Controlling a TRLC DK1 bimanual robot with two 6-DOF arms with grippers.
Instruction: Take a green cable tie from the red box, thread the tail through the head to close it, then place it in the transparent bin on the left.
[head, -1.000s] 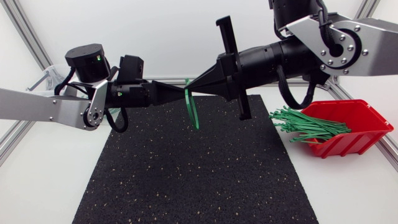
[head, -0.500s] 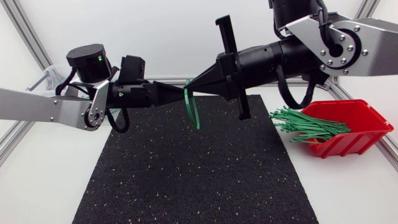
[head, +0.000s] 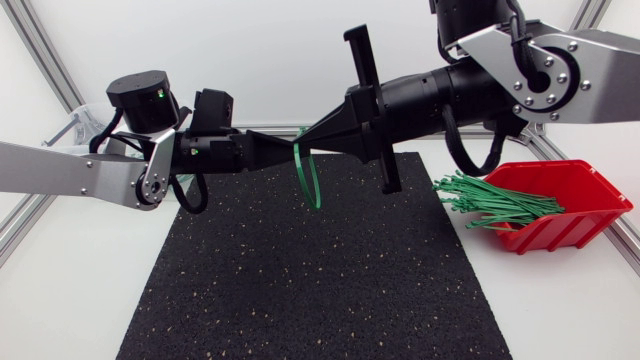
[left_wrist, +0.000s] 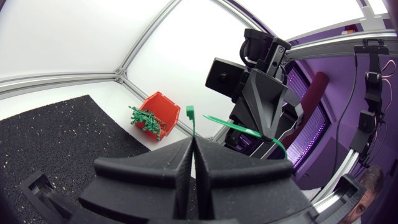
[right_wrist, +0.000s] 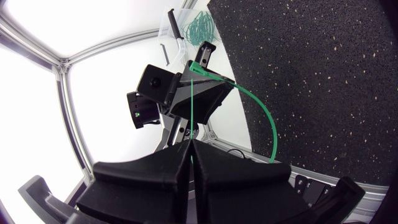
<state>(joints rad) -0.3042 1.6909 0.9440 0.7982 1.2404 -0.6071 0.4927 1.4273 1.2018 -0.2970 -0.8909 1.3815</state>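
Your left hand (left_wrist: 193, 144) is closed, with the head (left_wrist: 189, 111) of the green cable tie (head: 309, 178) poking up from between its fingertips. Your right hand (right_wrist: 191, 146) is closed too, pinching the thin tail (right_wrist: 192, 118), which runs straight from its tips towards that head. The two hands meet nose to nose in the air above the far part of the black mat (head: 310, 270). The rest of the strap hangs below them in a bowed loop, clear of the surface (head: 80, 290).

You are in the threading step, as I read it. The tail is lined up with the head, but its tip stops just short of the slot. The next move calls for a small, straight push of the right hand along the tail's own line while the left holds the head steady. Any sideways drift would likely buckle the strap.

The red box (head: 585, 215) with its spare ties (head: 490, 200) sits well off by your right arm. The transparent bin (right_wrist: 177, 25) waits beyond your left hand.
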